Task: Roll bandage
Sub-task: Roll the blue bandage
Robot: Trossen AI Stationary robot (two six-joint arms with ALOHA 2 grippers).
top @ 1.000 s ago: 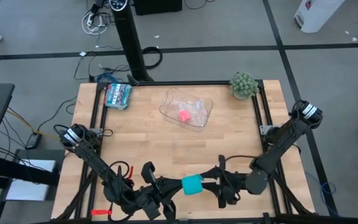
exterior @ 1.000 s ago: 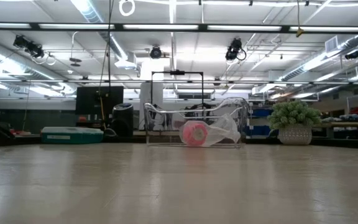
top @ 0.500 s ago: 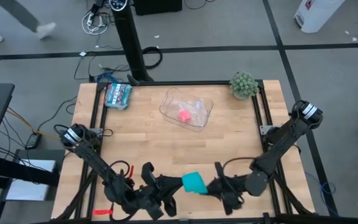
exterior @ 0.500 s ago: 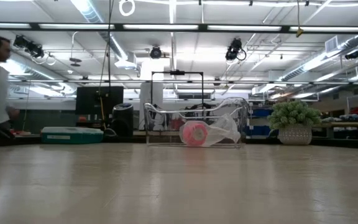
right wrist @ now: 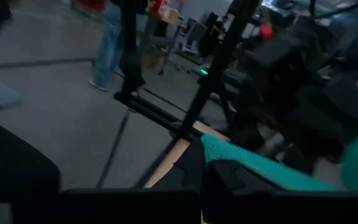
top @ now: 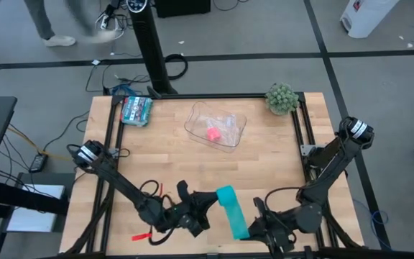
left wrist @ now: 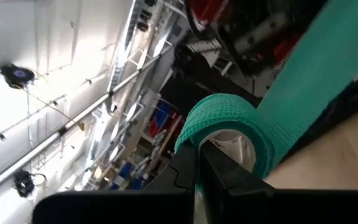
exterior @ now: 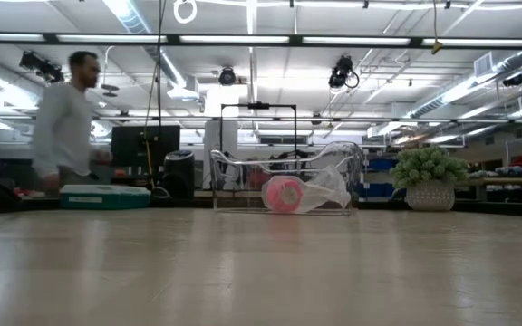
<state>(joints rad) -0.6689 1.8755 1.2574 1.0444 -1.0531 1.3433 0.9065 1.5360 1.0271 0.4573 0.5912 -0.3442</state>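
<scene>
Both tools clamped on the teal bandage, stretched between them at the surface's near edge.

Landmark = clear tray w/ pink roll, mid-far on surface. Bandage sits well nearer than tray, slightly to its right, part unrolled. Left tool grips the roll end; wrist view shows its fingers pinched through the roll's core. Right tool, at the near edge, pinches the loose strip end, strip running taut away from it. Teal packet left of tray, small plant right of it. Person walking in room beyond.
</scene>
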